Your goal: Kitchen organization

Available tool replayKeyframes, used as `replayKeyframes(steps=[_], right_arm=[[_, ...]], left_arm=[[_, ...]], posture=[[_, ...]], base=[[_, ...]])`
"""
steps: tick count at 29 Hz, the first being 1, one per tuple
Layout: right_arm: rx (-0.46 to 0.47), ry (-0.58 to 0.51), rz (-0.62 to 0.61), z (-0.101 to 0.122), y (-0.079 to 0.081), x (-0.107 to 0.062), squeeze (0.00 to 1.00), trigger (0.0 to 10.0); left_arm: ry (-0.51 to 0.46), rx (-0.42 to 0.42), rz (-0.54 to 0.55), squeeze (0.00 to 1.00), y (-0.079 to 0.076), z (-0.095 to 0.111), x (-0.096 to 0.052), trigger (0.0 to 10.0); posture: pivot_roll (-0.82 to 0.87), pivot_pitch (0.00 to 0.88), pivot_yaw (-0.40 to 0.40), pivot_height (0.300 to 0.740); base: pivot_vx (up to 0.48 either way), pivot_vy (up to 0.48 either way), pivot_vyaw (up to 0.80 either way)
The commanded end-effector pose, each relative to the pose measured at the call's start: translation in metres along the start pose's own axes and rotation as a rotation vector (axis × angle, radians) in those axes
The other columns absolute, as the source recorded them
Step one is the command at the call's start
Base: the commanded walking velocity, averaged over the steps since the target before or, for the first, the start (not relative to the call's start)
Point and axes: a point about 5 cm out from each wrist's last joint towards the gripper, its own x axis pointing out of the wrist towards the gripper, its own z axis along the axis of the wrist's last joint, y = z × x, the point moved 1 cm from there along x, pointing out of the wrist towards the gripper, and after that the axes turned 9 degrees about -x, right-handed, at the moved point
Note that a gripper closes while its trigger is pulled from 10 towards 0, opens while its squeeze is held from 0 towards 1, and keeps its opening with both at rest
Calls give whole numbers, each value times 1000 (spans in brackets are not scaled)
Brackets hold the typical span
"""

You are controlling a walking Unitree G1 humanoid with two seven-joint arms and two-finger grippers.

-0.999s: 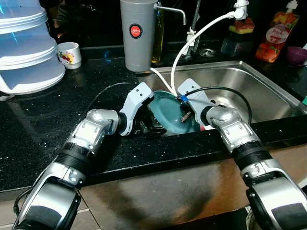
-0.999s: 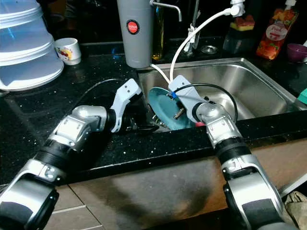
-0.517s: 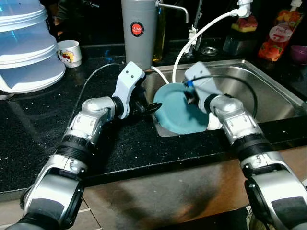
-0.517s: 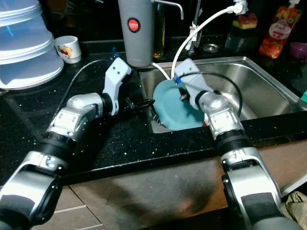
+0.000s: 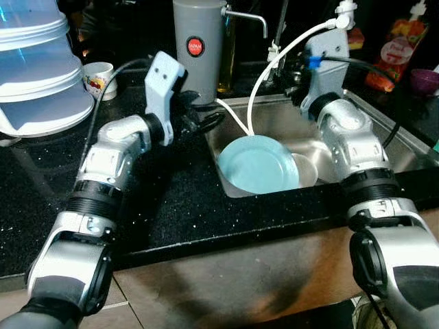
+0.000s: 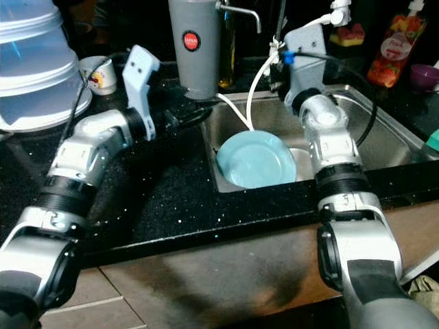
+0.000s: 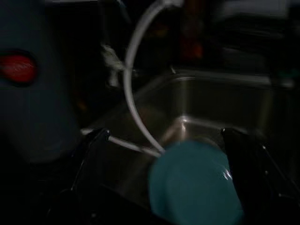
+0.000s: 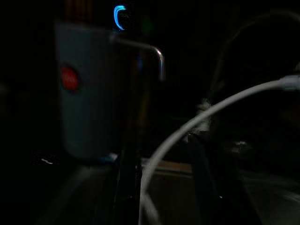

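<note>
Now, teal plate leaning in sink, released; left pincer spread empty at ten o'clock over counter, right pincer's state untellable. Regrip rim squarely, lift slowly clear of hose.

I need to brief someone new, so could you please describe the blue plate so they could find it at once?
Start at the steel sink set in the black counter. The plate leans in its near left corner, beside a paler small bowl. It is the only light blue round dish there, just below the white hose.

Teal plate, speckled black counter, steel sink
</note>
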Motion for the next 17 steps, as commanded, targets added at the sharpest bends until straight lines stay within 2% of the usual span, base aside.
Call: replayKeyframes(steps=[1,2,3,4,5,7,8,9,11,13,15,17], right_arm=[[135,-16,40,2,3,0,0,10000],[478,-61,185,8,13,-8,0,10000],[559,-81,230,11,16,-10,0,10000],[559,-81,230,11,16,-10,0,10000],[676,-121,297,15,19,-16,0,10000],[801,-186,461,22,29,-32,0,10000],[812,-208,529,23,34,-40,0,10000],[812,-208,529,23,34,-40,0,10000],[812,-233,676,22,51,-58,0,10000],[890,-265,794,25,62,-76,0,10000],[900,-252,830,24,68,-85,0,10000],[832,-178,825,14,76,-89,0,10000]], left_arm=[[-49,-30,20,0,6,12,-6,10000],[-194,-146,-70,0,0,32,-19,10000],[-232,-172,-100,0,-2,37,-23,10000],[-232,-172,-100,0,-2,37,-23,10000],[-316,-292,-224,0,-12,51,-33,10000],[-386,-409,-484,0,-35,70,-58,10000],[-369,-428,-588,0,-45,73,-68,10000],[-369,-428,-588,0,-45,73,-68,10000],[-253,-401,-662,0,-56,64,-80,10000],[-121,-379,-688,0,-64,50,-91,10000],[-37,-391,-718,0,-73,42,-102,10000],[33,-402,-737,0,-80,37,-113,10000]], posture=[[6,30,-13,740],[14,16,-20,740],[14,16,-20,740],[14,16,-20,740],[16,17,-18,740],[16,11,-15,740],[25,17,-13,740],[25,17,-13,740],[31,17,-8,740],[32,22,-6,740],[33,24,5,740],[31,20,10,740]], base=[[0,0,0],[0,0,0],[0,0,0],[0,0,0],[0,0,0],[0,0,0],[0,0,0],[0,0,0],[0,0,0],[0,0,0],[0,0,0],[0,0,0]])
